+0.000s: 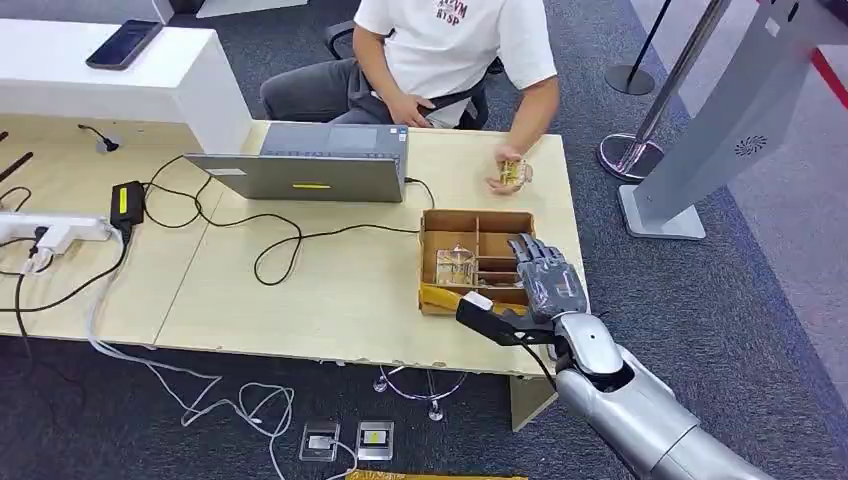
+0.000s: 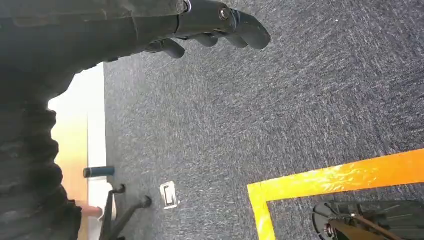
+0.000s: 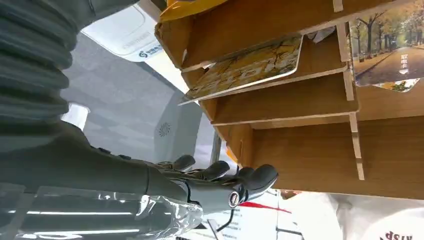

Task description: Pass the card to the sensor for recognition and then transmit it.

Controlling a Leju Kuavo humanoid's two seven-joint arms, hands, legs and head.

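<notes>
Grey and dark, the right hand (image 1: 543, 275) is hovering over the near right part of the wooden card box (image 1: 436, 220), fingers spread and holding nothing, apparently lining up to pick a card. Just beyond its fingertips in the right wrist view, a yellow leaf-patterned card (image 3: 250, 67) is lying slanted in one slot, its edge sticking out where fingers could catch it; a second card (image 3: 385, 45), further along the box, is showing a tree-lined road and small Chinese characters too fine to read. Across the box from the hand, a seated person (image 1: 455, 55) is holding a small object on the worktop (image 1: 300, 290), wearing a white shirt with partly legible red lettering. The left hand (image 2: 210, 25) is hanging over carpet, fingers extended and holding nothing.
</notes>
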